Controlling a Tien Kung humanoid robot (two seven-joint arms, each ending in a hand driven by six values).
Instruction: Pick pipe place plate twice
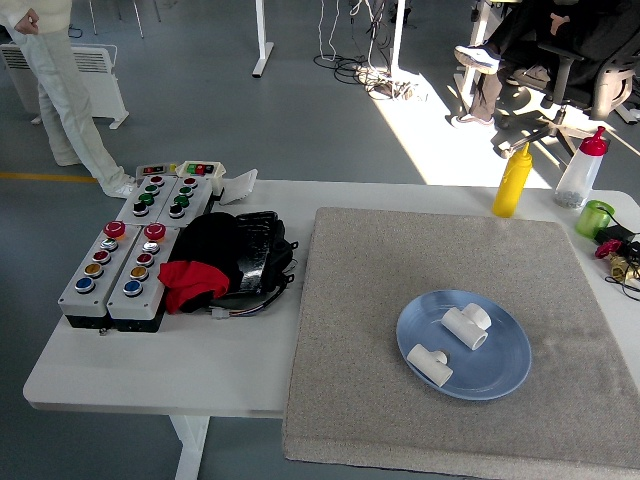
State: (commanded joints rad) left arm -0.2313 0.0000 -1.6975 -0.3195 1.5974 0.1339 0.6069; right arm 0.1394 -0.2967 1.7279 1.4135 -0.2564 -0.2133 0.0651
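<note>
two pipe pieces lie wholly visible on the plate.

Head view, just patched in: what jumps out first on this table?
The blue plate on the grey mat, right of centre, carries two white pipe tees, one toward the back and one nearer the front. At the left edge sit grey button boxes beside a black and red bundle. A yellow bottle stands at the far edge; neither robot hand shows.

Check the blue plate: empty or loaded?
Loaded. The blue plate holds two white pipe tees, lying apart on it. No robot hand in view.
</note>
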